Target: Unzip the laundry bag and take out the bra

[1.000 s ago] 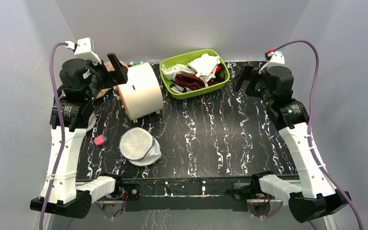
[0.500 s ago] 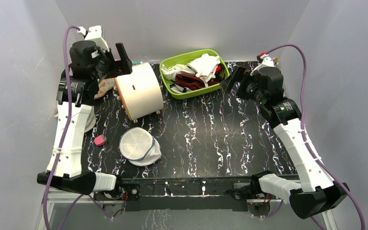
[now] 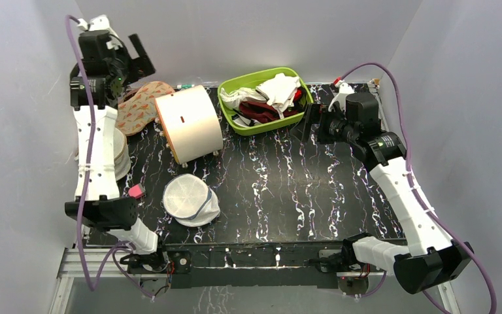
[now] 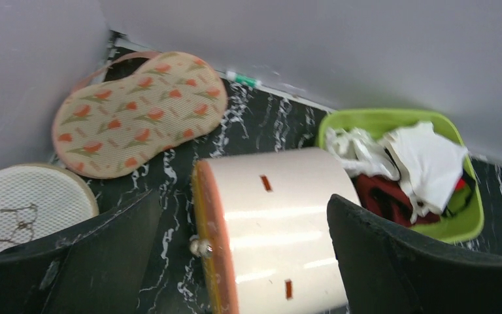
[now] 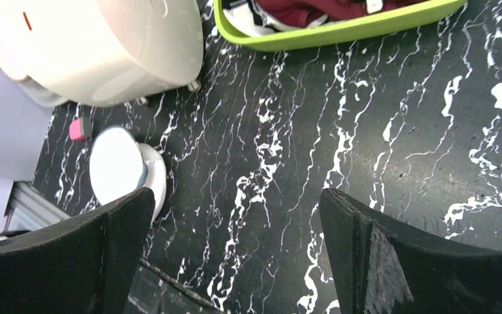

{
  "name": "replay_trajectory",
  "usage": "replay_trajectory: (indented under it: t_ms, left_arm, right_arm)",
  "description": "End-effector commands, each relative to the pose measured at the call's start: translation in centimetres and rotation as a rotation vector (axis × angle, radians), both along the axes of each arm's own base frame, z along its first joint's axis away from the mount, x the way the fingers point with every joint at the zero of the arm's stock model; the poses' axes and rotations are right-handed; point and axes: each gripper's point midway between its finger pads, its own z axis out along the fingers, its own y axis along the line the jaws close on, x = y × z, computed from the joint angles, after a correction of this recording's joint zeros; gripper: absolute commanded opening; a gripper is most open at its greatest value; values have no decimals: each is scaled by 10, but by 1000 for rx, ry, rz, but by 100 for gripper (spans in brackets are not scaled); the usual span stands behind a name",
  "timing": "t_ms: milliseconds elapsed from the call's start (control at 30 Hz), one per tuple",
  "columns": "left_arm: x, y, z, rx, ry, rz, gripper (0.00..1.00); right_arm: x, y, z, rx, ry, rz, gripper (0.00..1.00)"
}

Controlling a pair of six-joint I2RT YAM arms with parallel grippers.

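Note:
The laundry bag is a peach-pink printed peanut-shaped case lying flat at the back left, against the wall. In the left wrist view it looks shut, with a dark gap at its far rim. The bra does not show in any view. My left gripper is open and empty, raised high above the back left corner, over the bag; its view looks down on the bag and the cylinder. My right gripper is open and empty, in the air by the green basket's right end, with bare table under it.
A white cylinder lies on its side right of the case. A green basket of white and dark red cloths stands at the back centre. A round white mesh pouch and a small pink thing lie near the front left. A white disc sits at the left edge.
My left arm has swung back toward the far left corner, uncovering the peach case. My right gripper has moved left and down toward the green basket. Both stay open.

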Motion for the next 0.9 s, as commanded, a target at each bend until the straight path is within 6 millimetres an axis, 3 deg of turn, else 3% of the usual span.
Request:
replay_trajectory:
  t_ms: [0,100,267,467,667,867]
  left_arm:
    - [14,41,21,-72,-77,135,98]
    - [38,65,9,-117,-72,190,98]
    - [81,110,-66,-142,73,278,98]
    - [123,122,-137,-134,188,229,94]
    - [144,150,-197,-25,253,277,92]
    - [168,158,-255,-4,317,263,88]
  right_arm:
    - [-9,13,10,20,-30,107,98]
    - [-17,22,16,59,-51,166,98]
    - [-19,24,18,68,-62,180,98]
    - [-18,23,19,59,-62,175,98]
    - [-17,24,16,67,-48,178,98]
    - [-17,27,9,79,-18,180,98]
